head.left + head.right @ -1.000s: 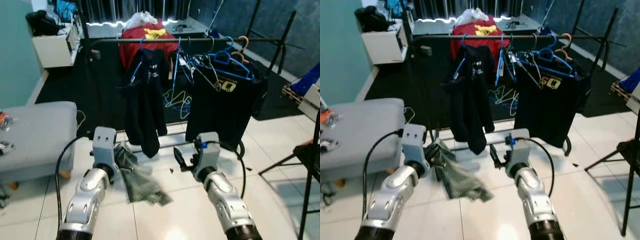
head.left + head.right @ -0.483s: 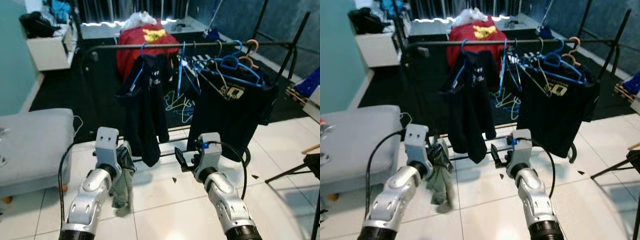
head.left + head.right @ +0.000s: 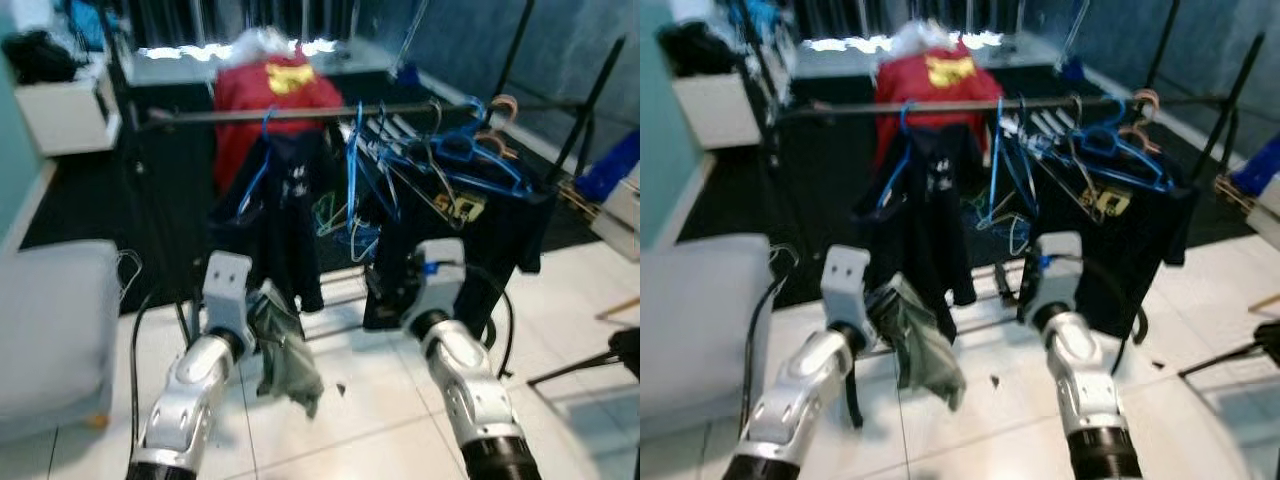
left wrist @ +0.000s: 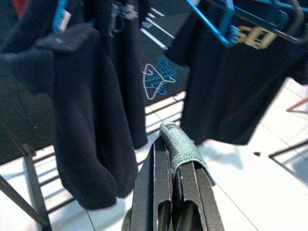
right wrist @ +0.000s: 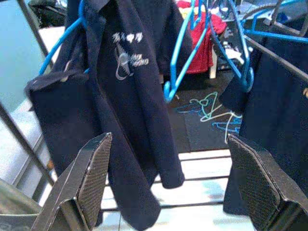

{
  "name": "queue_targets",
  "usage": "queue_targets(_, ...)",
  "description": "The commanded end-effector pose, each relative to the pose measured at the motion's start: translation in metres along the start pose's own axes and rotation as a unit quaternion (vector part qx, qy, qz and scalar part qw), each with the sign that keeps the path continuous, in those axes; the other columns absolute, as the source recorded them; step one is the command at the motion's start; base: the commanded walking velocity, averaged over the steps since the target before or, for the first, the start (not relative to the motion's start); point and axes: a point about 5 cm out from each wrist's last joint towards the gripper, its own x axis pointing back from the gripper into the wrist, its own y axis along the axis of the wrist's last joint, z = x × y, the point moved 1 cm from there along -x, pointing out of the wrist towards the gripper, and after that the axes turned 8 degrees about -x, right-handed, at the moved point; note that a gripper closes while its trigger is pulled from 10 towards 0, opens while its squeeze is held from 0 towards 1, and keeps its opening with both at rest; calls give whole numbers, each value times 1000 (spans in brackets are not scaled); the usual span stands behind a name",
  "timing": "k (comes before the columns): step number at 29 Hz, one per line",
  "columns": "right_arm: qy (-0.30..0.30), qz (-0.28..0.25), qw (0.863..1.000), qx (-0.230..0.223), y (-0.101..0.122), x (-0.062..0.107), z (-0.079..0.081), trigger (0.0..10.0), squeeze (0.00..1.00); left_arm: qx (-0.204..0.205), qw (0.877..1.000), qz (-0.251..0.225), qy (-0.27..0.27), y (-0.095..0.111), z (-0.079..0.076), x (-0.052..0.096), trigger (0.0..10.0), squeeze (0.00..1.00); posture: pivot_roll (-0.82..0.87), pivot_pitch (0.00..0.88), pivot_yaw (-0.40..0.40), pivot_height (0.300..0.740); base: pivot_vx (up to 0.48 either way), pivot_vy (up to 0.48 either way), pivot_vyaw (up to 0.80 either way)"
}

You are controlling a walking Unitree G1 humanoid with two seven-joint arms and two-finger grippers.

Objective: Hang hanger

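The robot stands in front of a clothes rail, a dark horizontal bar that crosses the head views, which are a little blurred. On the rail hangs a dark jacket on a blue hanger, and to the right of it several empty blue hangers are crowded together in front of a black T-shirt with a yellow print. Behind the rail a red garment lies over some furniture. The left pincer is held low in front of the jacket, and its two black fingers are clenched on a grey-green patterned cloth; in the left wrist view a fold of the cloth lies over the fingertips, and in the head views the rest of it droops down toward the white tiled floor. I cannot tell from the pictures if a hanger is inside this cloth. The right pincer is raised in front of the lower part of the black T-shirt, and its fingers stand wide apart with nothing between them; through the gap the right wrist view shows the jacket with a white logo and several empty blue hangers beside it. A grey padded seat is at the robot's left side, well apart from both arms.
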Motion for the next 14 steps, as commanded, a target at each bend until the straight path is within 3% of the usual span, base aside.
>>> queue_targets(1,21,-26,999,-1,13,-2,5,10000,0,1,1000,-2,-3,1,-1,0,10000,0,-10,28,6,740,405,0,0)
queue_targets(3,58,-59,997,-1,29,-3,18,10000,0,1,1000,-4,-2,2,-1,0,10000,0,-9,28,4,740,411,0,0)
queue_targets(5,65,-71,995,3,35,-4,21,10000,0,1,1000,-5,-2,2,-1,0,10000,0,-9,29,5,740,411,0,0)
queue_targets(14,56,-116,991,36,60,-8,20,10000,0,-5,1000,-10,-6,4,-1,0,10000,0,-10,29,6,740,410,0,0)
